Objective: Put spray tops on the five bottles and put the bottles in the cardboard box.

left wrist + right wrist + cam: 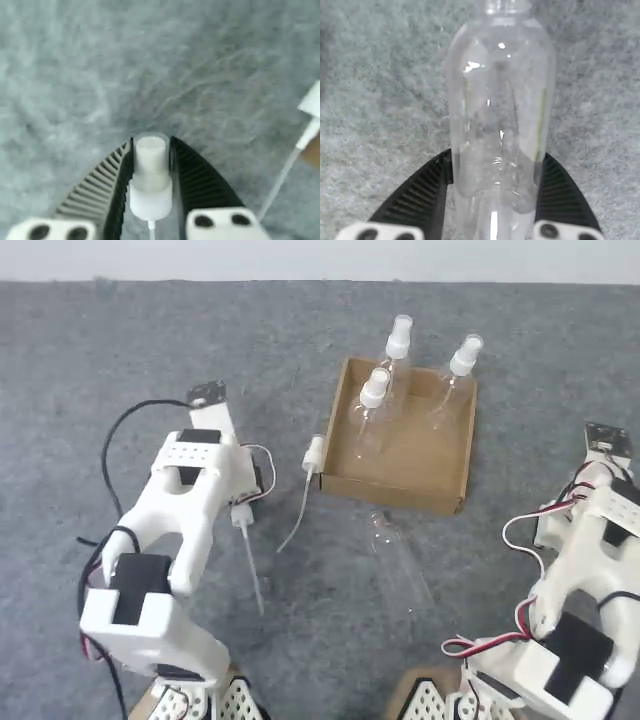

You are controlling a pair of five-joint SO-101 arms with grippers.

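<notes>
Left gripper [151, 142] is clamping a spray top [150, 170] by its head, with the thin tube trailing from it. Right gripper [497, 156] is squeezing an uncapped bottle [497, 100] by its body, over the grey mat [100, 360]. A second top [313, 453] is lying just beside the box [395, 495], at its left wall. Three capped bottles [375, 410] are standing inside the box. A bare bottle [400, 560] is lying on the mat near the box front.

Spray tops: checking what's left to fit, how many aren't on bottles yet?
2. The held spray top sits in the left end effector; the loose spray top lies beside the cardboard box. None seems hidden.
</notes>
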